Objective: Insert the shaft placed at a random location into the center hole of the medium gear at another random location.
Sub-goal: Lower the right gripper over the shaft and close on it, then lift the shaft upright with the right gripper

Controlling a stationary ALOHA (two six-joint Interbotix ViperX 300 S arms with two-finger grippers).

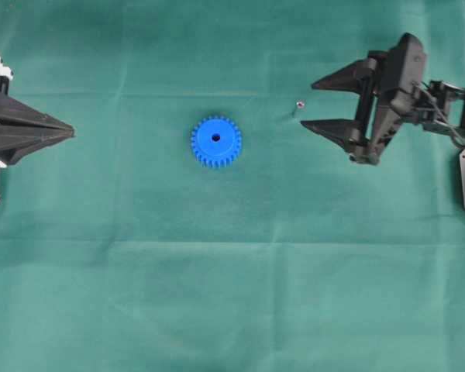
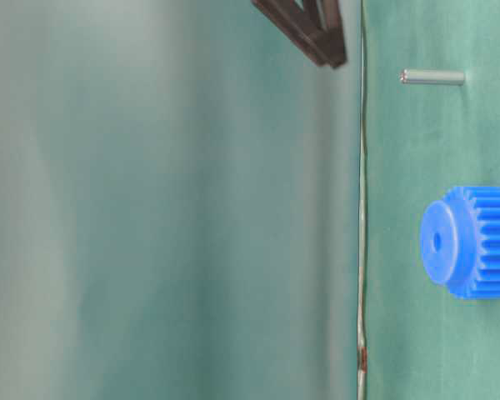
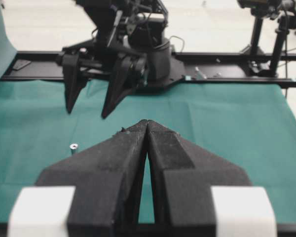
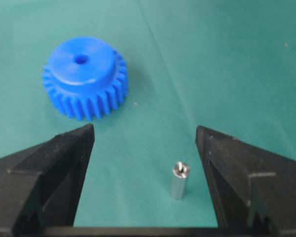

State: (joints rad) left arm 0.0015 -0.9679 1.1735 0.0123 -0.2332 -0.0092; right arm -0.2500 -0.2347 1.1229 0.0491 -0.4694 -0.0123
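The bright blue round plastic gear [image 1: 216, 142] with small teeth lies flat near the middle of the green cloth-covered bench [image 1: 232, 294], its small dark centre hole [image 1: 215, 138] facing up and unfilled; the thin silvery metal shaft [image 1: 297, 105] stands upright on the cloth, well apart from the gear, toward the right arm; the right hand [image 1: 310, 105] is spread wide, holding nothing, its tips near the shaft; the left hand [image 1: 71, 133] sits at the left edge, pressed closed and empty.
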